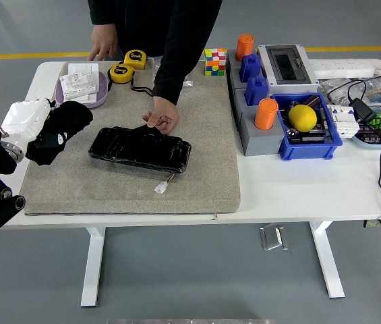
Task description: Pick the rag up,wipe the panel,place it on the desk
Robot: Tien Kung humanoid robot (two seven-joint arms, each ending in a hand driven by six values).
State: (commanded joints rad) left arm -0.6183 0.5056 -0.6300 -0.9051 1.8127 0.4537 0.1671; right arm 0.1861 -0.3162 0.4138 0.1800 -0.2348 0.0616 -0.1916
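So we're looking at a white table [298, 189] on a grey workshop floor, with a big beige felt mat [129, 189] covering the left half. The crumpled black cloth rag [56, 131] is sitting bunched up in the robot's white-shelled left hand [30, 121], hanging over the mat's left edge, clear of the glossy black rectangular panel [139, 148] that's lying flat mid-mat. The hand is gripping the rag, fingers wrapped into the fabric, though the cloth is hiding most of them. The black arm is coming in from the lower left corner with the wrist angled up and to the right. A person at the far side is pinning the panel's top edge with one hand [162, 120] and resting the other hand [102, 50] on the table's back edge. Going by how things are lying, I'd say the pickup part is done, and with the rag off the panel it looks like the wiping is either finished or paused; setting the rag down on the desk is what's left. The right arm isn't showing anywhere. Off to the right there's a blue plastic bin [308, 145] holding a yellow ball [303, 117].
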